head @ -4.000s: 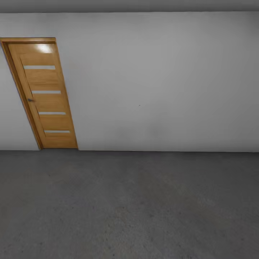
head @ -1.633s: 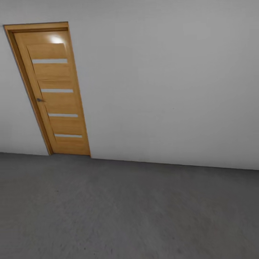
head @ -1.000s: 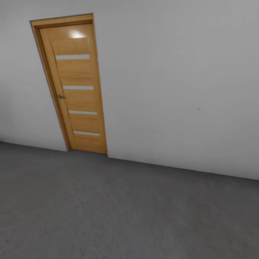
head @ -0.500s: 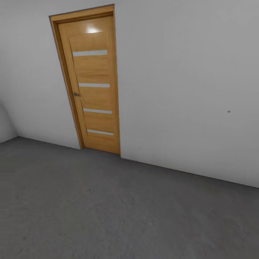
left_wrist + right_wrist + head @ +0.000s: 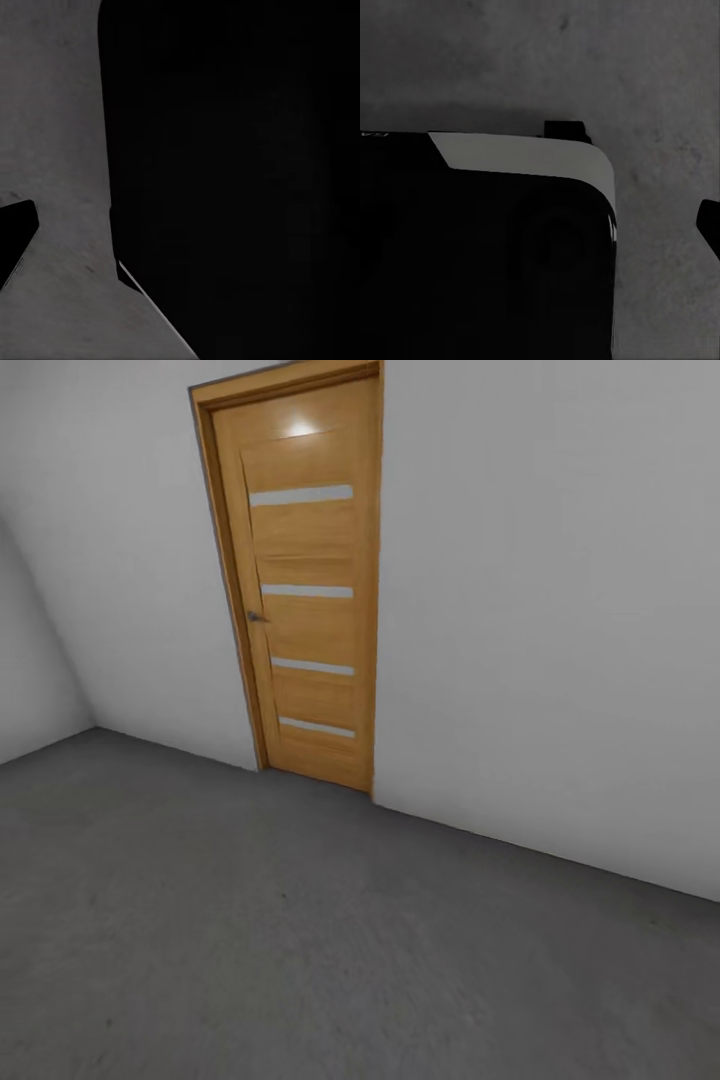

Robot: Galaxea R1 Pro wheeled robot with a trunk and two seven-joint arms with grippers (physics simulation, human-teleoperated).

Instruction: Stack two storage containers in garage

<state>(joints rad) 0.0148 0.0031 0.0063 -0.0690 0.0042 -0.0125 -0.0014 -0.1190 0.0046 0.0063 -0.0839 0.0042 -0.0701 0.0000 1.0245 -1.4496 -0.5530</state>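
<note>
Dark robot body [image 5: 240,150] close before left wrist camera, black-and-white housing [image 5: 510,225] before right wrist camera

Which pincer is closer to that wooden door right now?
Probably left, slightly: the door stands left of centre ahead. Both wrist cameras face the floor beside the robot's dark body, well short of it.

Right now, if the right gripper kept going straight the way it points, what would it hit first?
Probably the floor: the right wrist view looks along the fingers at grey concrete, with the robot's dark base close beside that line. Depth is unclear.
</note>
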